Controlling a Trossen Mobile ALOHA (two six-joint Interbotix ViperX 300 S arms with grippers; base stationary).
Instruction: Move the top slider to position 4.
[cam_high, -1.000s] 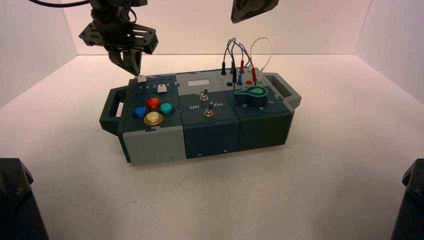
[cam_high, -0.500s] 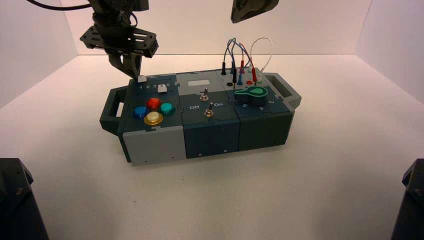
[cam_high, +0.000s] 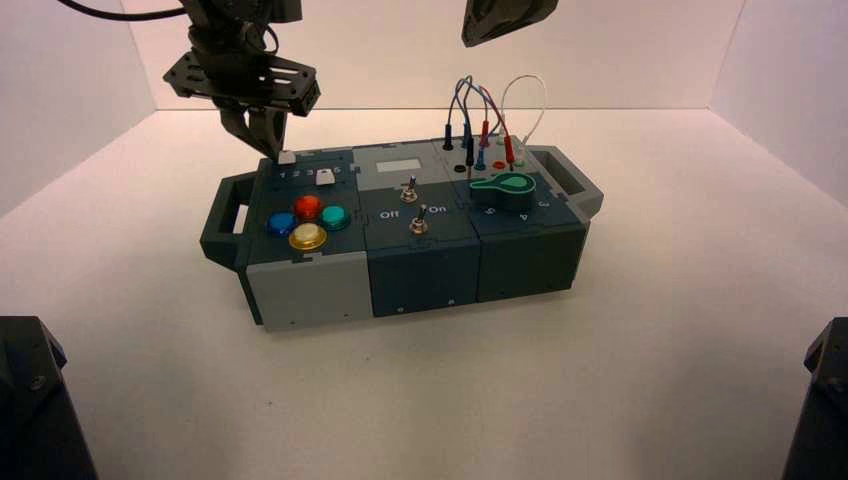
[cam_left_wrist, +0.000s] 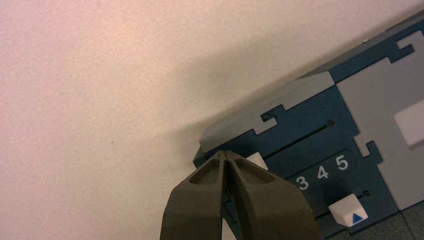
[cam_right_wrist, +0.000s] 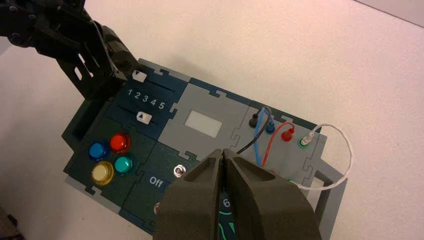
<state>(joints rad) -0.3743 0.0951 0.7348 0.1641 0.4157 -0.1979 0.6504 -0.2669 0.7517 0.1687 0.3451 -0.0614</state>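
The top slider (cam_high: 286, 157) is a small white knob near the left end of its far slot track, by numeral 1 in the right wrist view (cam_right_wrist: 139, 76). My left gripper (cam_high: 267, 140) is shut, and its tips (cam_left_wrist: 227, 154) rest against the knob's outer side, half hiding the knob (cam_left_wrist: 258, 161). Position 4 (cam_left_wrist: 323, 173) is in the printed row between the two tracks and also shows in the right wrist view (cam_right_wrist: 153, 103). My right gripper (cam_right_wrist: 223, 152) is shut and parked high above the box (cam_high: 505, 20).
The twin white knob (cam_left_wrist: 348, 212) with a blue triangle sits in the near track, around 4 (cam_right_wrist: 144, 117). Blue, red, yellow and teal buttons (cam_high: 306, 222), two toggle switches (cam_high: 409, 190), a green dial (cam_high: 505, 186) and plugged wires (cam_high: 480, 120) fill the rest of the box.
My left gripper has edged right and slightly down toward the top slider knob. The knob has hardly shifted. The right arm has not moved.
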